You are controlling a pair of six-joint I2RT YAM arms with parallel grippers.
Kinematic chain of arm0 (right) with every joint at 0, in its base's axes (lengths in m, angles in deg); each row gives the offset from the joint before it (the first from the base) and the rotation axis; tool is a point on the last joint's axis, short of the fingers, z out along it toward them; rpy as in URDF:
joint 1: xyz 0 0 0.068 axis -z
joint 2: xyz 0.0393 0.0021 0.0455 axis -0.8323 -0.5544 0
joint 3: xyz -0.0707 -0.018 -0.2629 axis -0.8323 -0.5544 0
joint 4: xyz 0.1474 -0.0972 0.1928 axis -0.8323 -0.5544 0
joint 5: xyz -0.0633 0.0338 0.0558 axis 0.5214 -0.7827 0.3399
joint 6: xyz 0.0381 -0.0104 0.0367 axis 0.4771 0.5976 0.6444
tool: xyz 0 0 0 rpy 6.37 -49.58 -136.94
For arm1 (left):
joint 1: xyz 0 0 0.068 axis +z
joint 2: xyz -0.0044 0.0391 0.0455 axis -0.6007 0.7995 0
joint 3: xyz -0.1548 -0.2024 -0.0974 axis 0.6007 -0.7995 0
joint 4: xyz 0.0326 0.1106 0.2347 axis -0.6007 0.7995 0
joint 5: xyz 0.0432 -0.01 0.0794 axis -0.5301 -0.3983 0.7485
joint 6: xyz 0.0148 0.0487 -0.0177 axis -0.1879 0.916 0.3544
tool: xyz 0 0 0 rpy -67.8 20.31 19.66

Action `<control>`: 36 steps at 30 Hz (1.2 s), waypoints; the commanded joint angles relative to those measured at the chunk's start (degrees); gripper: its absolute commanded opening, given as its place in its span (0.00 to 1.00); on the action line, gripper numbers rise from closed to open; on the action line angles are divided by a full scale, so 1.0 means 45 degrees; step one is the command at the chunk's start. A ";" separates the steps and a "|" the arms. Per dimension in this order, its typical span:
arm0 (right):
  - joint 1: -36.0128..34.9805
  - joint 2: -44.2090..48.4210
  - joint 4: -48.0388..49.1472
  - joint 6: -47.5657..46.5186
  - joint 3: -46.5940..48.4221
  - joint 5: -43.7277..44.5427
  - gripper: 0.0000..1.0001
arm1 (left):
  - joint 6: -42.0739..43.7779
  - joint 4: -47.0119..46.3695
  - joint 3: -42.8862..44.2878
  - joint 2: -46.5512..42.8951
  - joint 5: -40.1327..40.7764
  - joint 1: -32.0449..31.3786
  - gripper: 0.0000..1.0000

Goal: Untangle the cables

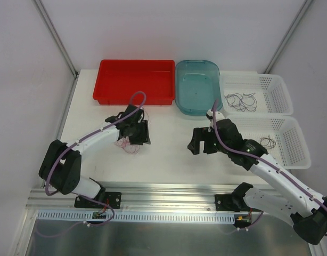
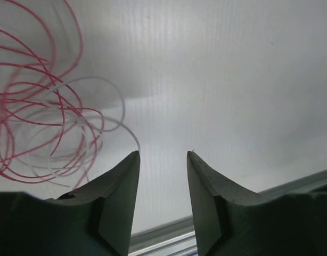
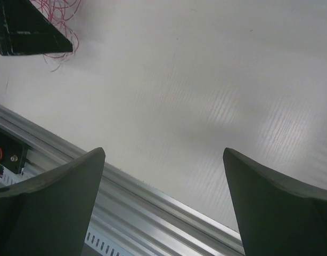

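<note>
A tangle of hair-thin red and white cables (image 1: 128,144) lies on the white table by my left gripper (image 1: 138,133). In the left wrist view the red and white loops (image 2: 41,112) curl at the upper left; one white strand ends just by my left fingertip (image 2: 132,160). My left gripper (image 2: 162,156) is open with nothing between the jaws. My right gripper (image 1: 202,143) is wide open and empty above the table's middle; in its wrist view (image 3: 163,154) a few red strands (image 3: 59,10) show at the top left under the left gripper. Black cables (image 1: 241,101) lie in the far white basket, one more (image 1: 268,142) in the near basket.
A red tray (image 1: 134,81) and a blue tub (image 1: 197,85) stand at the back. Two white baskets (image 1: 270,85) (image 1: 294,141) stand at the right. An aluminium rail (image 1: 169,189) runs along the table's near edge and shows in the right wrist view (image 3: 153,202).
</note>
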 commanded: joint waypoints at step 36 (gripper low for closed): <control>-0.0969 0.0811 -0.0316 -0.0335 -0.0372 0.1532 0.98 | 0.0877 0.0905 0.0427 0.1979 0.4156 -0.3263 0.32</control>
